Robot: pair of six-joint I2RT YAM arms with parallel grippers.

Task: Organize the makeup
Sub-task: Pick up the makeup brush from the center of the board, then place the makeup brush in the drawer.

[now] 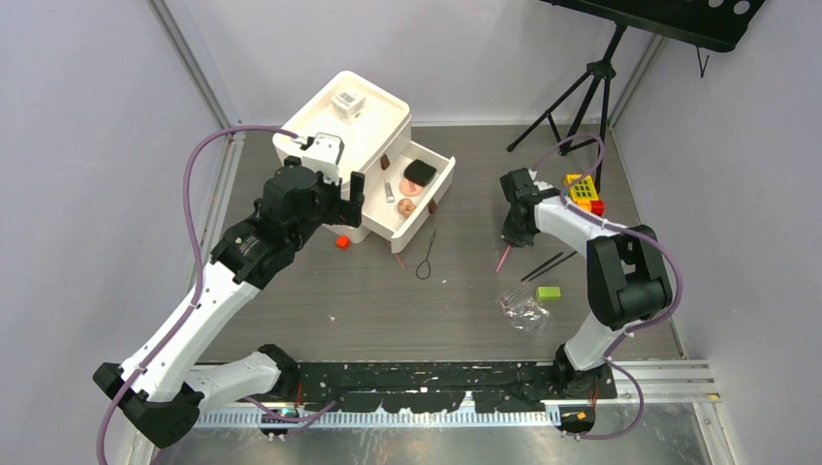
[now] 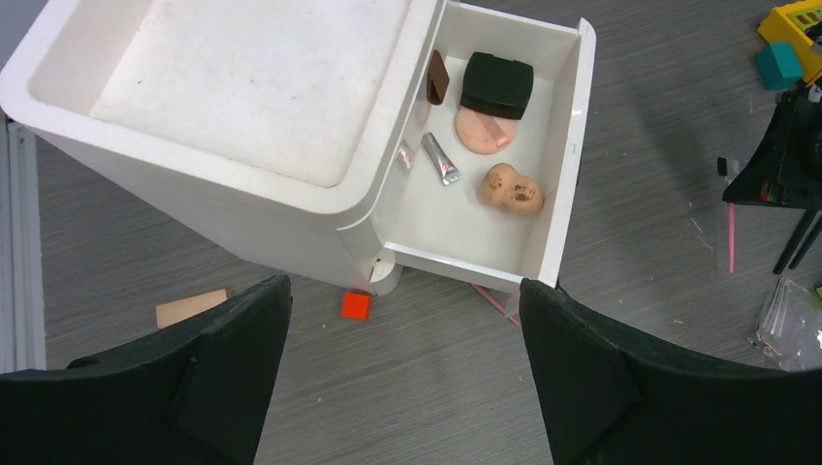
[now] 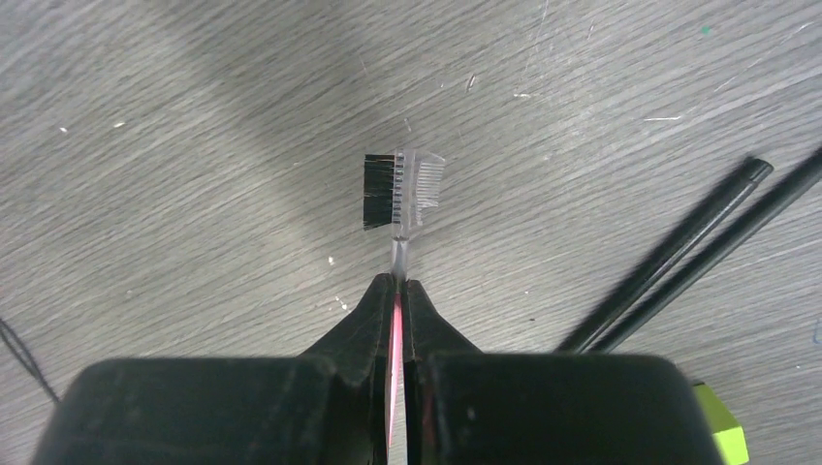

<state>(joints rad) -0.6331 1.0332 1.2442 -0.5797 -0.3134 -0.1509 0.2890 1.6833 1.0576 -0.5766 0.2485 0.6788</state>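
Drawer (image 2: 562, 145): compact (image 2: 497, 84), puff (image 2: 482, 131), sponge (image 2: 512, 188), tube (image 2: 439, 158)

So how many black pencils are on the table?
2. Both black pencils lie side by side on the table, right of the right gripper. More may hide in the organizer.

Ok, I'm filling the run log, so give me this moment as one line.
right pincer: shut on brow brush | left pincer: open, near open drawer | drawer holds: compact, puff, sponge, tube

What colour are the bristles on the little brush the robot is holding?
The brush has black bristles and a clear comb. The right wrist view shows it best.
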